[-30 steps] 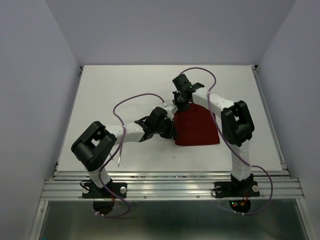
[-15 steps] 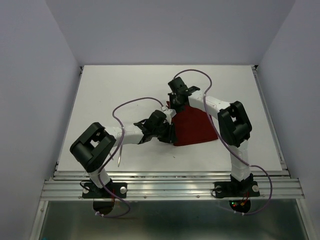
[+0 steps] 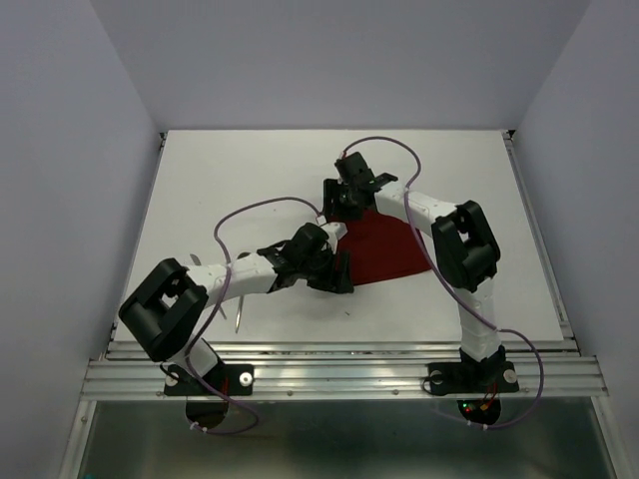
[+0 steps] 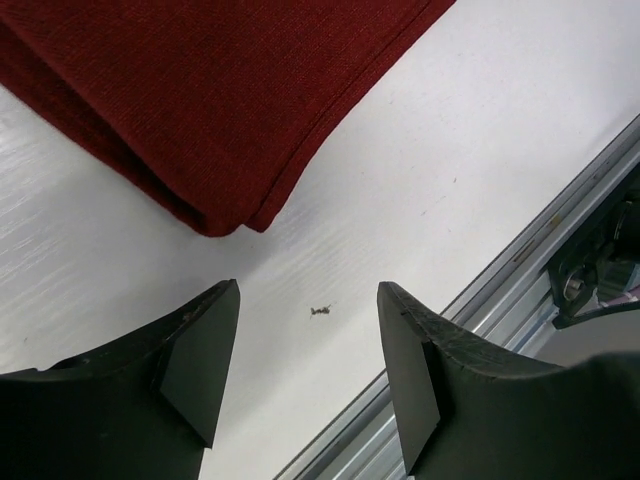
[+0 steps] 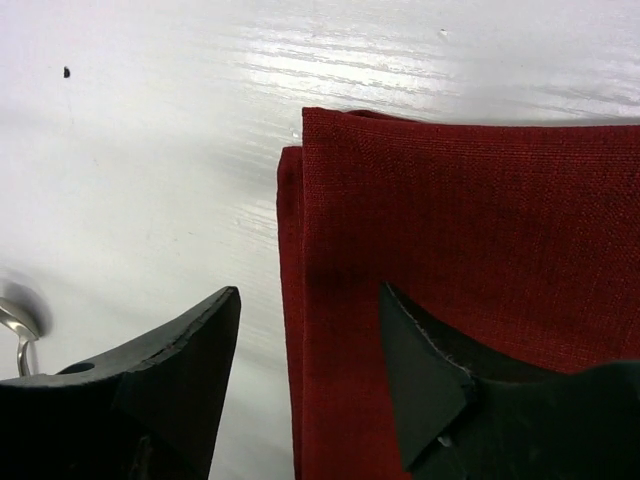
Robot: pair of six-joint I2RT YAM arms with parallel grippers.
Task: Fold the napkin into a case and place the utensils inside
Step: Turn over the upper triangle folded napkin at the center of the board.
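From the top camera I see the napkin lying folded on the white worktop, a little right of the middle, with both arms reaching to its left side. The left pincer is at the near left corner of the cloth and the right pincer is at its far left corner; from this height I cannot tell how wide either one stands. A thin silver utensil lies near the front edge beside the left arm, well apart from the cloth. In the left wrist camera the left pincer is spread wide, and between its fingers I see only bare worktop and a small dark speck. It holds nothing. The folded corner of the napkin lies just ahead of the fingertips, apart from them. A metal rail runs along the lower right. In the right wrist camera the right pincer is also spread. One finger is over bare worktop and the other finger is over the napkin, so the left edge of the cloth runs down between them. Nothing is pinched; whether that finger touches the cloth I cannot tell. At the left border a small part of a piece of silver cutlery shows on the worktop, apart from the cloth.
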